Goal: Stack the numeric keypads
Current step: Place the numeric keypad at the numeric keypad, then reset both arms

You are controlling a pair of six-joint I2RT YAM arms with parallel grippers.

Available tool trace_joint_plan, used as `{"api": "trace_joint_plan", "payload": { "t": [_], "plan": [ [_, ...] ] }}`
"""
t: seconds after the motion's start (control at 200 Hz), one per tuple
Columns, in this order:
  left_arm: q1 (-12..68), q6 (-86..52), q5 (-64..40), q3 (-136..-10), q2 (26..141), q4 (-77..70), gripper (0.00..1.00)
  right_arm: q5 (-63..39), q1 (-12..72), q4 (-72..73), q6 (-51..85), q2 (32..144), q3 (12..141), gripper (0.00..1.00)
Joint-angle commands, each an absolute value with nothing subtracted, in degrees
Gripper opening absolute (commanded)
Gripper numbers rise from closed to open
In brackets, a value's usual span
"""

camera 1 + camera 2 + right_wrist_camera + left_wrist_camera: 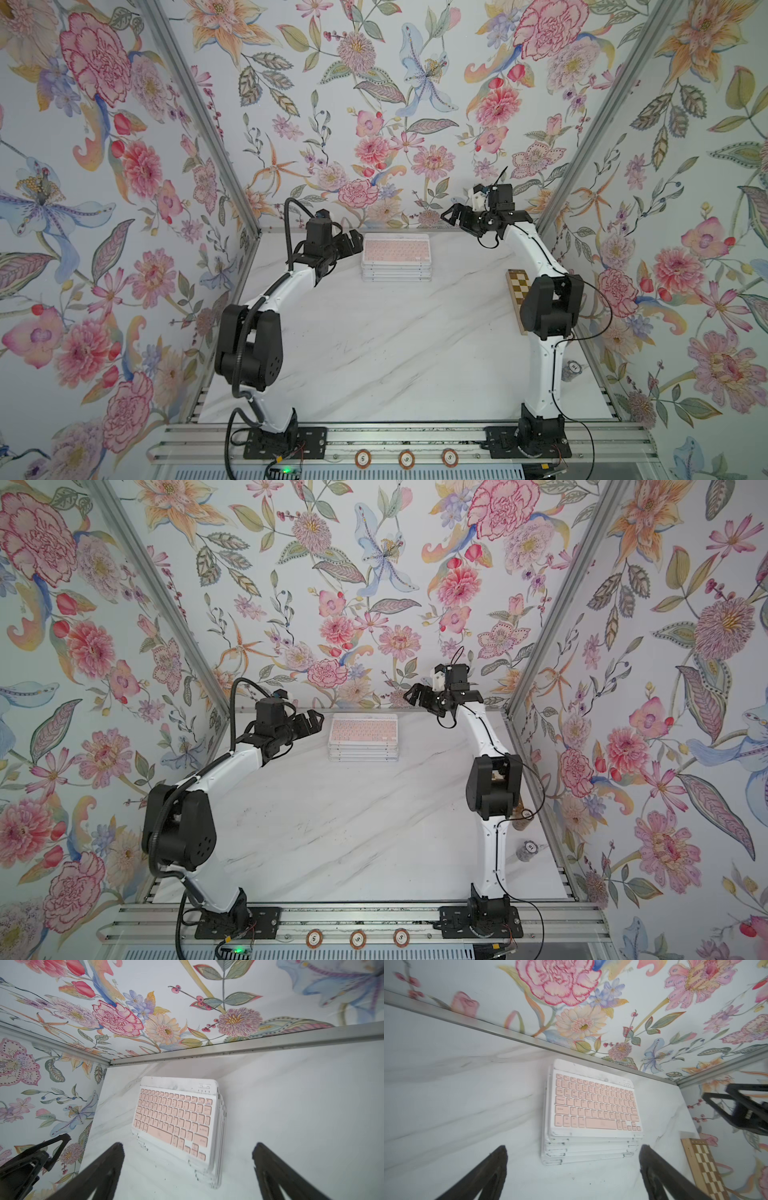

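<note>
At the far middle of the marble table [374, 353], the compact keyboards [396, 257] lie in one stack, white-framed, with pink keys on top. The left wrist view shows, more plainly than both top views, their smudged, stepped near edges and the chessboard [704, 1165] to the right. Just left of the stack hangs the left gripper [353, 243]; the right gripper [451, 214] is raised to its right. Both have their fingers spread and released.

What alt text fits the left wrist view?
A stack of white keyboards, the top one pink-keyed, lies on a marble table by a floral wall. The open fingers of the left gripper frame it; a chessboard lies nearby.
</note>
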State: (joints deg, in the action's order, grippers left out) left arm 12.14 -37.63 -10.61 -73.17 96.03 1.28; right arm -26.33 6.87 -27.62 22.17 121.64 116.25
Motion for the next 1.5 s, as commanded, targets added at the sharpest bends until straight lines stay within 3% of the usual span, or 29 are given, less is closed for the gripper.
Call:
{"api": "trace_joint_plan", "payload": {
  "t": [0.0,0.265,0.591,0.801,0.946,1.031,1.191,1.396,1.496],
  "plan": [
    [10.65,-30.71,1.71,-65.10,87.52,0.10,0.99,-15.90,5.59,-21.31,20.17,111.35,100.86,0.99],
    [5.50,-24.26,17.90,-45.60,73.87,-7.55,0.99,2.73,0.13,-1.83,15.21,85.65,61.16,0.99],
    [1.59,-21.04,35.41,-26.31,71.53,-26.03,0.99,15.59,1.67,34.66,6.39,71.11,24.53,0.99],
    [1.32,-17.02,36.42,-18.99,77.95,-48.17,0.99,22.26,6.39,42.99,-0.39,74.40,19.40,0.99],
    [0.99,-12.38,31.04,-18.10,82.78,-60.24,0.99,20.98,6.86,59.38,-1.22,77.08,13.15,0.99],
    [1.13,-12.20,30.73,-20.33,83.54,-56.39,0.99,21.54,7.22,62.86,-2.39,78.54,12.26,0.99],
    [1.62,-9.67,26.85,-17.16,82.74,-62.80,0.99,23.48,7.48,76.67,-3.09,85.61,9.50,0.99],
    [4.41,-5.03,25.32,-13.62,84.08,-71.50,0.99,20.65,7.59,70.40,-3.34,85.12,11.95,0.99],
    [4.80,-1.17,14.86,-13.20,88.52,-76.33,0.99,16.48,6.39,74.35,-2.70,86.84,9.94,0.99]
  ]
}}
